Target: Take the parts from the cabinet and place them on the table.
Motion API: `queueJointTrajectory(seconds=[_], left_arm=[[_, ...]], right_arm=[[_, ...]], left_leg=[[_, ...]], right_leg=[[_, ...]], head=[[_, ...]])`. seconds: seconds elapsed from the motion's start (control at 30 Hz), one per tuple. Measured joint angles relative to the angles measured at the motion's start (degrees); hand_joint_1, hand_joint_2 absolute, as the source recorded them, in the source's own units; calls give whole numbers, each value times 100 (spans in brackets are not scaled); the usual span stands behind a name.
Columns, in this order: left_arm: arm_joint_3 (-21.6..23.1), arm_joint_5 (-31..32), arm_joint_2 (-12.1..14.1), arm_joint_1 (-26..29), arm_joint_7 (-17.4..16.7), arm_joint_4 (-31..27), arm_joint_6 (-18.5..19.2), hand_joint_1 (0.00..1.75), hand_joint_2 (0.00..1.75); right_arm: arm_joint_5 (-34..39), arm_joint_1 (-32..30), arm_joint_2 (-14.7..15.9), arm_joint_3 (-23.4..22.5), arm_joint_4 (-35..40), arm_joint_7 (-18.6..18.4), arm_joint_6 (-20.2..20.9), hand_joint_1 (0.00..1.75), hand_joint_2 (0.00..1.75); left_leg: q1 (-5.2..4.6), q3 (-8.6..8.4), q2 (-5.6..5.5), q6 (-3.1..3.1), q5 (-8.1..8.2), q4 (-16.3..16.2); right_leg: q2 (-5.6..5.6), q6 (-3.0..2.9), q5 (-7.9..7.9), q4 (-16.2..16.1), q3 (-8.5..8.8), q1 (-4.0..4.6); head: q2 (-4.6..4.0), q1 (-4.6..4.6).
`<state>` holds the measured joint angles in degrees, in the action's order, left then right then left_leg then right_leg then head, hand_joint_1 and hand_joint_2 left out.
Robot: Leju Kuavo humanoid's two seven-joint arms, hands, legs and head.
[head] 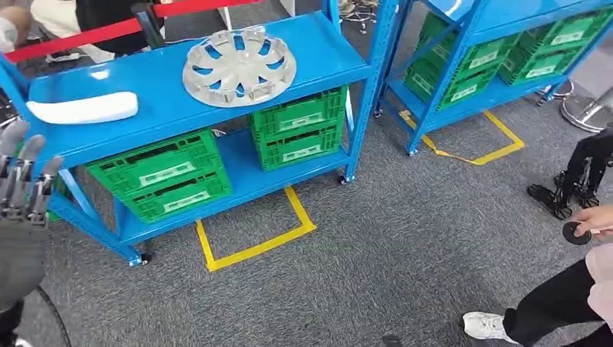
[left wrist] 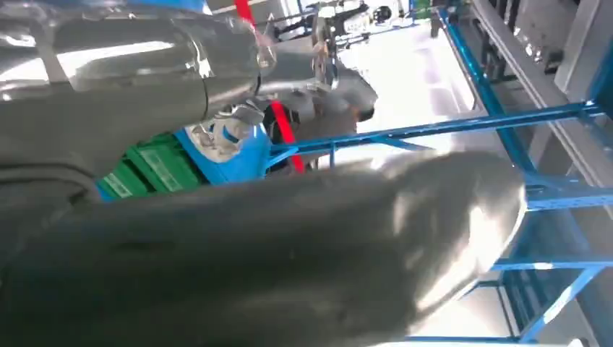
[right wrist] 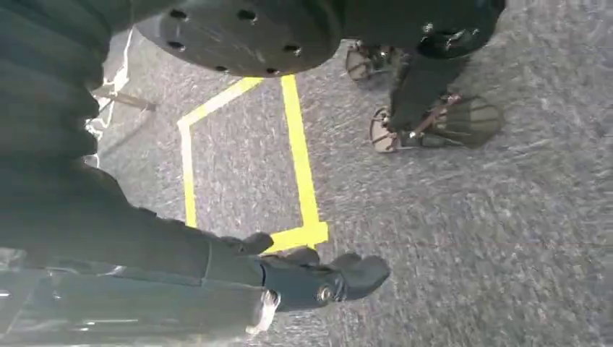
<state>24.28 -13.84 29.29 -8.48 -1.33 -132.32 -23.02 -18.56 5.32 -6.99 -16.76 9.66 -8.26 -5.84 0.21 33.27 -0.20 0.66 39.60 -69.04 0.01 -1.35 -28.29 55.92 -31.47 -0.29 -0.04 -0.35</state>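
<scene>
Hubcap [head: 238, 66]: silver, lying flat on the top shelf of the near blue rack [head: 329, 76], at about 12 o'clock in the head view. White curved part [head: 83, 108] lies on the same shelf, toward 10 o'clock, well apart from the hubcap. Both are judged to be the parts to be taken.

Left robot hand [head: 25, 181] is raised at 9 o'clock, fingers upright and apart, nothing held; it stands near the rack's front corner, short of the white part. Right robot hand [right wrist: 318, 278] hangs over the carpet [right wrist: 470, 238], fingers loosely extended, nothing held.

Step in hand, as judged: approach and reach with the left arm. The white part is the nearer target. A grasp across its narrow width is advised, the hand brought in from above so the shelf edge is cleared. The hubcap is wide and thin; its rim would have to be pinched, or both hands used.

Surroundings: green crates [head: 170, 173] are stacked on the lower shelf, a second pair [head: 298, 126] beside them. A second rack [head: 499, 14] with more crates stands at 1–2 o'clock. Yellow tape [head: 253, 246] marks the floor before the near rack.

Obstacles: a person's leg and white shoe [head: 484, 325] are at 4–5 o'clock, with a hand holding a dark disc [head: 576, 232] at 3 o'clock. A red bar [head: 108, 29] runs behind the rack. Open surface for set-down can be made out on the near rack's top shelf.
</scene>
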Motion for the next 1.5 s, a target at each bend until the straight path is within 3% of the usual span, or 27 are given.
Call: queueJointTrajectory(seconds=[0.07,0.1,0.17,0.2,0.23,0.27,0.3,0.43,0.53,0.57,0.63,0.7,0.73,0.77,0.87,0.93,1.0,1.07,1.1,1.13,1.2,1.23,1.27,1.3,1.37,1.43,1.5], left_arm=[[0,0,0,0,0,2,0,0,0],[0,0,0,0,0,2,0,0,0],[0,0,0,0,0,2,0,0,0],[0,0,2,2,0,4,0,0,0],[11,-2,-7,9,-4,18,0,0,0],[7,-4,15,1,-2,0,0,0,0],[11,-2,9,29,-2,0,0,0,0],[7,-2,13,15,0,-22,0,0,0],[9,0,13,16,0,-37,0,0,0],[9,0,13,16,2,-37,0,0,0],[9,4,13,17,0,-37,-2,0,0],[9,13,11,15,0,-37,-20,0,0],[9,20,7,23,0,-35,-24,0,0],[13,22,2,10,-2,-33,-28,0,0],[13,28,-7,22,-9,-33,-37,0,0],[11,31,-6,11,-7,-42,-37,0,0],[9,39,11,-10,-2,-44,-35,0,0],[11,37,15,6,-11,-31,-35,0,0],[11,37,15,6,-11,-30,-35,0,0],[11,37,15,6,-11,-31,-37,0,0],[11,37,15,6,-11,-31,-37,0,0],[13,39,13,15,-11,-24,-35,0,0],[26,35,4,19,-20,-11,-35,0,0],[26,35,18,2,-20,-15,-35,0,0],[28,37,15,33,-17,-28,-39,0,0],[33,39,15,16,-13,-42,-37,0,0],[35,39,15,11,-11,-46,-37,0,0]], right_arm=[[0,-14,-9,0,-2,0,2,0,175],[0,-27,-11,2,-2,0,2,0,175],[0,-29,-18,0,-2,0,2,0,175],[0,-26,-15,0,-2,0,2,0,175],[0,-12,0,2,-2,0,0,0,175],[-2,-4,-2,2,-2,0,0,0,175],[0,10,-2,2,-2,0,2,0,175],[-2,19,-7,4,-4,-2,2,0,175],[-2,31,-9,18,-2,-2,2,0,175],[2,15,-9,24,-2,-2,2,0,175],[2,26,-9,35,0,0,0,0,175],[2,5,-7,35,0,-4,0,0,175],[2,-17,9,35,0,-7,-4,0,175],[4,-34,33,39,-4,-13,-6,0,175],[4,-48,36,50,-7,-13,-17,0,175],[4,-39,46,79,-7,-13,-20,0,175],[4,-4,28,107,-4,-11,-15,0,175],[4,-2,4,129,-4,-11,-6,0,175],[4,-11,2,136,-4,-11,-6,0,175],[4,-31,4,136,-7,-11,-9,0,175],[4,-30,0,136,-7,-11,-9,0,175],[5,-25,4,138,-7,-11,-9,0,175],[4,-12,20,140,-7,-11,-9,0,175],[7,9,15,140,-7,-11,-11,0,175],[4,-3,2,142,-7,-11,-11,0,175],[4,4,0,144,-9,-11,-11,0,175],[4,34,-7,146,-7,-9,-11,0,175]], left_leg=[[56,492,2,58,15,-570],[89,554,6,98,-227,-464],[163,334,34,184,-1018,381],[188,210,53,247,-1192,722],[125,193,70,283,-1091,676],[136,116,77,160,-962,856],[121,137,70,72,-946,807],[126,12,57,-94,-853,829],[67,-70,91,-175,-747,829],[41,-110,90,-191,-713,829],[-18,-250,87,-192,-618,834],[-88,-406,84,-218,-525,862],[-73,-449,80,-223,-500,928],[-77,-505,62,-209,-507,986],[-4,-588,34,-94,-609,1108],[-32,-651,12,-54,-584,1022],[-1,-241,-26,10,-347,338],[65,260,-22,99,-61,-278],[94,378,-15,135,-68,-338],[139,416,5,211,-281,-174],[246,194,42,343,-1045,649],[266,109,25,435,-1175,875],[198,190,4,406,-1060,820],[181,147,56,209,-918,818],[167,155,25,28,-918,759],[185,59,23,-8,-910,779],[174,24,44,-59,-869,786]], right_leg=[[7,29,-86,4,92,-16],[15,59,-142,8,168,-32],[37,145,-283,42,337,-96],[41,202,-369,78,402,-123],[78,267,-415,97,398,-86],[74,301,-444,138,380,-91],[72,308,-445,119,383,-92],[26,370,-531,444,277,-112],[16,389,-992,1795,-595,-95],[15,378,-1012,2020,-799,-71],[15,242,-650,1796,-872,12],[22,-6,78,892,-656,158],[11,-174,171,677,-575,216],[16,-201,135,668,-593,244],[28,-336,96,162,-282,268],[13,-237,155,-145,16,201],[17,-221,136,-238,153,141],[18,-106,44,-233,217,75],[19,-67,6,-226,253,49],[23,-6,-61,-206,321,2],[36,125,-217,-108,440,-97],[47,197,-310,-26,466,-135],[86,259,-345,28,455,-109],[73,301,-392,103,369,-118],[62,380,-444,145,443,-138],[33,388,-461,265,410,-140],[19,401,-646,1005,-38,-131]], head=[[0,-20],[0,-22],[0,-24],[0,-40],[0,-115],[0,-155],[0,-83],[0,52],[0,147],[0,151],[0,166],[0,159],[0,131],[0,30],[0,164],[0,171],[0,85],[0,54],[0,48],[0,41],[0,24],[0,4],[0,-90],[0,-107],[0,4],[0,33],[0,144]])
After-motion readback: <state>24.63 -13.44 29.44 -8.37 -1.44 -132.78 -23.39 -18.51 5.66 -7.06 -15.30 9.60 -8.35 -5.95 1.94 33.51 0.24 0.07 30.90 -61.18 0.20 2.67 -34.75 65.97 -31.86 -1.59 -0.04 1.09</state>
